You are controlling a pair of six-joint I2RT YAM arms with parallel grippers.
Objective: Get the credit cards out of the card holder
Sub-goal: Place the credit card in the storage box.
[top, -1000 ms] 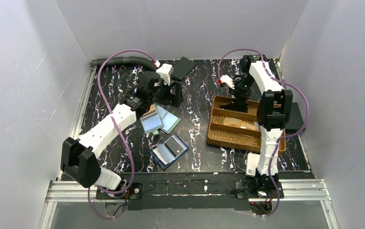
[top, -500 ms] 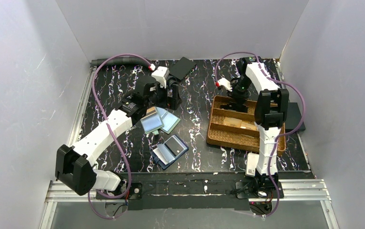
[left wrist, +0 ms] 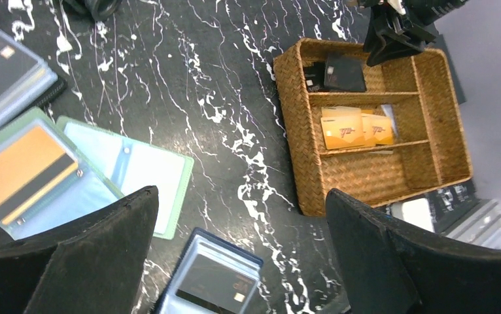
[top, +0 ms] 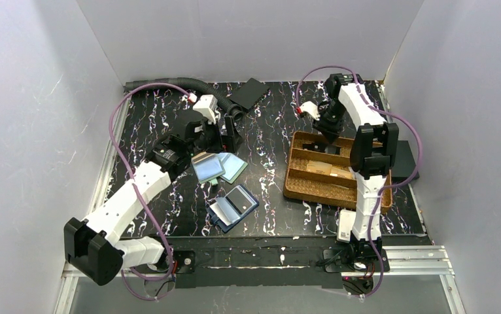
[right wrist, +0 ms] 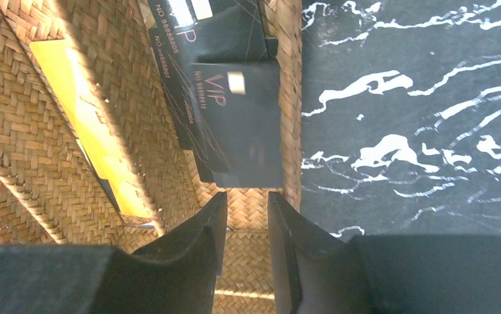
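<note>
Over tray's (right wrist: 290, 98) far slot, right tool (right wrist: 244, 196) is opening, releasing dark card (right wrist: 241, 124): one more out; left tool (left wrist: 241, 196) is hovering, released.

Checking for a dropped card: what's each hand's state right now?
Left hand: wide open, empty.
Right hand: slightly open, holding nothing.

White walls (top: 248, 39) enclose a black, seemingly marbled tabletop (top: 271, 140).

left gripper (left wrist: 240, 196) gapes wide, hovering; right gripper (right wrist: 246, 201) slightly parted, pointing down, empty
</note>
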